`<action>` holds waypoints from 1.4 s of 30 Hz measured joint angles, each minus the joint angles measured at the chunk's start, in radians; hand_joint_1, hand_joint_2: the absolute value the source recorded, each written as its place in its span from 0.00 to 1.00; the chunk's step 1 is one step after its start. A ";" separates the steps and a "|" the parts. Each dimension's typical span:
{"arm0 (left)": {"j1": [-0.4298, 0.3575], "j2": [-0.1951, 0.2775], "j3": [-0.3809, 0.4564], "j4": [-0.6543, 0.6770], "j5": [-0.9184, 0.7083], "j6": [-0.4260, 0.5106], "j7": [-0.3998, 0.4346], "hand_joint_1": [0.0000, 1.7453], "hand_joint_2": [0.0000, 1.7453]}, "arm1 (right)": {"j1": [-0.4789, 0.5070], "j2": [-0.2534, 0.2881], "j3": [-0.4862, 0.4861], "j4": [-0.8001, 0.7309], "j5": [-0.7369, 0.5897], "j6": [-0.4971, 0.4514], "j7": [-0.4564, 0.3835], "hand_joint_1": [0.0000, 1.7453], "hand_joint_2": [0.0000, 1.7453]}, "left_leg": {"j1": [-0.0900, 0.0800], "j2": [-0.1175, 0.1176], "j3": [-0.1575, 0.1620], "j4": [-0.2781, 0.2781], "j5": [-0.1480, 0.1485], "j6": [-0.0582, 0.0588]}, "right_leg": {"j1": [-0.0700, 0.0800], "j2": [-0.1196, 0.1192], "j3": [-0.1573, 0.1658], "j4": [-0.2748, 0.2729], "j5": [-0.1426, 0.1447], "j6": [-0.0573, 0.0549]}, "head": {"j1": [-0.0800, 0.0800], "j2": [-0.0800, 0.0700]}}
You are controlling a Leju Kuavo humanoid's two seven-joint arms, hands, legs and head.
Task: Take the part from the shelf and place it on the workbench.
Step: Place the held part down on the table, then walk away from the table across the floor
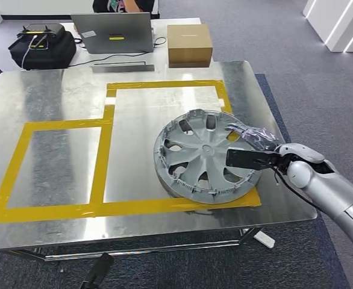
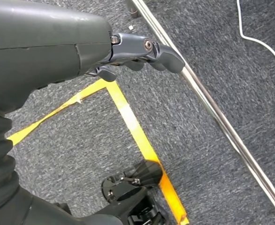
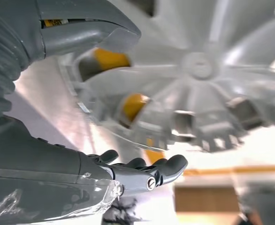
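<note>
The part, a silver wheel cover (image 1: 202, 153), lies on the metal workbench (image 1: 65, 90), inside the right-hand yellow tape frame (image 1: 104, 150) and overlapping its front strip. My right hand (image 1: 252, 150) reaches in from the right at the cover's right rim. In the right wrist view, blurred, the thumb and fingers (image 3: 164, 168) are spread apart, with a gap between the fingers and the wheel cover (image 3: 200, 65). My left hand (image 2: 93, 47) hangs over the carpet with its fingers loosely stretched out and nothing in it.
At the back of the bench are a laptop (image 1: 115, 33), a cardboard box (image 1: 189, 43) and a black bag (image 1: 41, 45); a person sits behind the laptop. The left tape frame holds nothing. Below are grey carpet, yellow floor tape (image 2: 136, 126) and the bench's metal rail (image 2: 217, 117).
</note>
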 joint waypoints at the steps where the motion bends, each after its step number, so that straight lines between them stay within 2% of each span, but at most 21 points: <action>1: 0.000 0.000 -0.001 0.000 -0.003 -0.003 -0.001 0.00 0.25 | 0.030 0.007 -0.024 -0.019 0.013 -0.032 -0.030 0.00 1.00 | 0.000 0.000 0.000 0.000 0.000 0.000 | 0.000 0.000 0.000 0.000 0.000 0.000 | 0.000 0.000; 2: -0.001 -0.001 -0.003 0.000 -0.006 -0.006 -0.001 0.00 0.00 | 0.064 0.015 -0.051 -0.042 0.024 -0.062 -0.069 0.00 1.00 | 0.000 -0.001 0.000 0.000 0.000 0.000 | 0.000 0.000 0.000 0.000 0.000 0.000 | 0.000 0.000; 6: -0.001 -0.005 -0.010 0.000 -0.023 -0.014 -0.002 0.00 0.00 | 0.249 0.078 -0.216 -0.189 0.056 -0.216 -0.251 0.00 1.00 | 0.000 -0.002 -0.001 0.000 0.000 0.000 | 0.000 -0.001 0.000 0.000 -0.001 0.000 | 0.000 0.000; 8: -0.002 -0.008 -0.015 0.000 -0.027 -0.014 -0.002 0.00 0.00 | 0.325 0.114 -0.294 -0.264 0.074 -0.267 -0.288 0.00 1.00 | 0.000 -0.002 -0.001 -0.001 0.000 0.000 | 0.000 -0.001 -0.001 0.000 -0.002 -0.001 | 0.000 0.000; 14: -0.002 -0.009 -0.029 0.000 -0.031 -0.013 -0.002 0.00 0.00 | 0.436 0.164 -0.425 -0.386 0.100 -0.303 -0.303 0.00 1.00 | 0.000 -0.002 -0.001 -0.001 0.000 0.000 | 0.000 -0.002 -0.003 0.000 -0.003 -0.001 | 0.000 0.000; 18: -0.002 -0.013 -0.034 0.000 -0.033 -0.005 0.000 0.00 0.00 | 0.498 0.195 -0.496 -0.446 0.133 -0.384 -0.333 0.00 1.00 | -0.001 -0.003 -0.001 -0.001 0.000 0.000 | -0.001 -0.003 -0.010 0.000 -0.003 -0.001 | 0.000 0.000; 22: -0.002 -0.018 -0.038 0.000 -0.034 -0.004 0.001 0.00 0.00 | 0.565 0.225 -0.555 -0.514 0.172 -0.475 -0.349 0.00 1.00 | -0.001 -0.003 -0.002 -0.001 0.000 0.000 | -0.001 -0.002 -0.003 0.000 -0.002 -0.001 | 0.000 0.000; 28: -0.001 -0.023 -0.037 0.000 -0.012 -0.001 -0.032 0.00 0.00 | 0.641 0.238 -0.633 -0.620 0.162 -0.558 -0.353 0.00 1.00 | -0.001 -0.003 -0.002 -0.001 0.000 0.000 | -0.001 -0.002 -0.006 0.000 -0.002 -0.001 | 0.000 0.000; 32: 0.003 -0.023 -0.032 0.000 0.030 0.003 -0.068 0.00 0.00 | 0.710 0.238 -0.706 -0.732 0.033 -0.542 -0.402 0.00 0.00 | -0.001 -0.003 -0.002 -0.001 -0.001 0.000 | -0.001 -0.003 -0.013 -0.001 -0.004 -0.001 | 0.000 0.000; 36: 0.013 -0.022 -0.013 0.000 0.071 0.002 -0.072 0.00 0.00 | 0.805 0.238 -0.798 -0.880 -0.039 -0.499 -0.454 0.00 0.00 | -0.002 -0.003 -0.003 -0.001 -0.002 -0.001 | -0.002 -0.003 -0.013 -0.001 -0.004 -0.001 | 0.000 0.000; 42: 0.018 -0.022 0.011 0.000 0.089 0.000 -0.063 0.00 0.00 | 0.889 0.238 -0.884 -1.012 -0.062 -0.475 -0.474 0.00 0.00 | -0.002 -0.003 -0.003 0.000 -0.004 0.000 | -0.002 -0.002 -0.013 -0.001 -0.005 0.000 | 0.000 0.000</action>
